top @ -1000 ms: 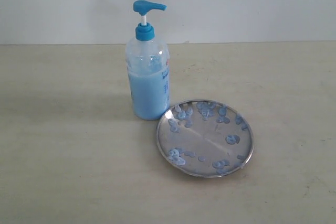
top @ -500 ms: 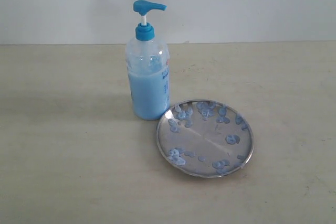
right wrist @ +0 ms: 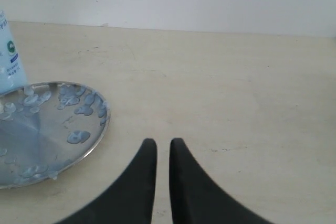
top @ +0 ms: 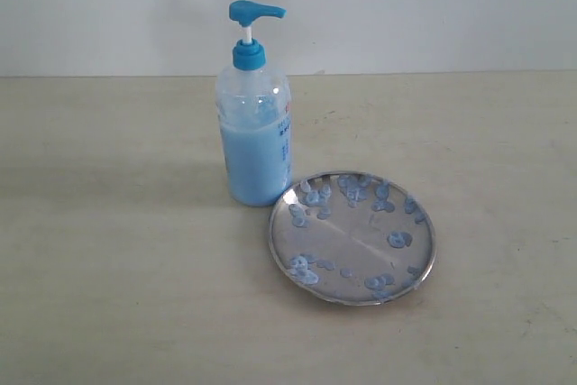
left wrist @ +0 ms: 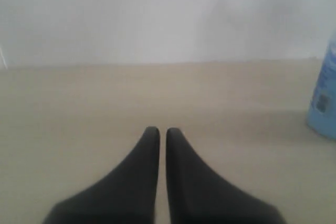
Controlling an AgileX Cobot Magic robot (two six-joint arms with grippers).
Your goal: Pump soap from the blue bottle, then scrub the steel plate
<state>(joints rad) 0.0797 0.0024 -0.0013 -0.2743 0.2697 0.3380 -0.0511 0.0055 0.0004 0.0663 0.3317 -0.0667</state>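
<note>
The blue bottle [top: 255, 132] stands upright just behind the steel plate [top: 356, 237] dotted with soap [top: 399, 239].

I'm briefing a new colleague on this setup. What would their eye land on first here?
The bottle stands upright mid-table, its blue pump head raised and pale blue soap filling its lower part. Close beside it, to the front right in the exterior view, lies the shiny plate, speckled with blue blobs. The left gripper and right gripper are shut, holding nothing, well above the table.

Black, smoothly tapered, round-tipped left pincer [left wrist: 162, 131] and right pincer [right wrist: 163, 141]
</note>
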